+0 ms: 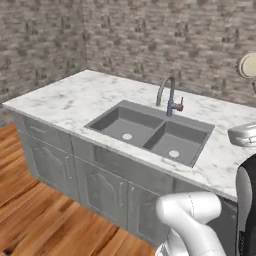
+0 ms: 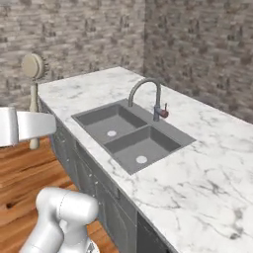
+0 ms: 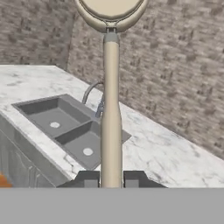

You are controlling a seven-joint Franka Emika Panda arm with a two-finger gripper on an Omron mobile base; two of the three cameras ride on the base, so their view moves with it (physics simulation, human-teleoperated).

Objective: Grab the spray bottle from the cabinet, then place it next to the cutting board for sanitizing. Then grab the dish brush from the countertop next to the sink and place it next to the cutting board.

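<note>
My gripper (image 3: pixel 111 179) is shut on the dish brush (image 3: pixel 110 109); its two dark fingertips clamp the lower end of the thin tan handle. The brush stands upright in the air, with its round cream head (image 3: pixel 110 8) at the top. From the right base view the dish brush (image 2: pixel 33 94) hangs off the counter's left end, above the floor. From the left base view its head (image 1: pixel 248 65) shows at the right edge. The dark grey double sink (image 1: pixel 150 132) lies in the white marble countertop (image 1: pixel 75 95). The spray bottle, the cabinet and the cutting board are out of view.
A curved metal faucet (image 2: pixel 147 91) with a red detail rises behind the sink (image 2: pixel 131 133). Brick walls close the counter at the back. Grey base cabinets (image 1: pixel 95 182) stand under the slab, with wooden floor (image 1: pixel 40 220) in front. Bare marble (image 2: pixel 207 163) stretches right of the sink.
</note>
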